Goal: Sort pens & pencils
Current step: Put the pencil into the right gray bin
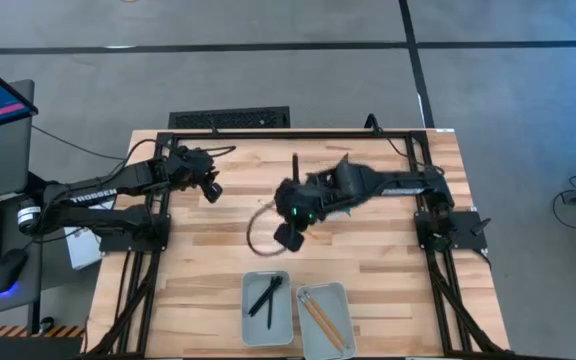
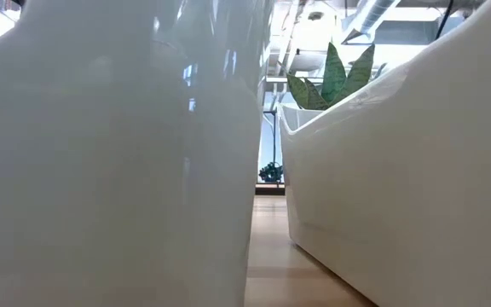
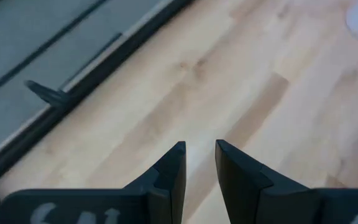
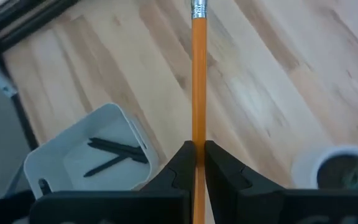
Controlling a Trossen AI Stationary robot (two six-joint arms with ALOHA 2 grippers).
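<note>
Right gripper [image 4: 197, 149] pinches slim orange wooden pencil [image 4: 198, 81].

Hidden and cut-off parts

The pencil [image 4: 198, 81] is running out past the right wrist picture's edge beyond its ferrule, hiding the eraser. In the low view, two white tray walls [image 2: 109, 170] are blocking nearly the whole table.

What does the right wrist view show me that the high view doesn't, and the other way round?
Right wrist only: the right gripper clamped on an orange pencil, metal ferrule at its far end.
High only: the left gripper waiting over the table's left side, and the second tray holding pencils.
Both: the tray with black pens.
</note>
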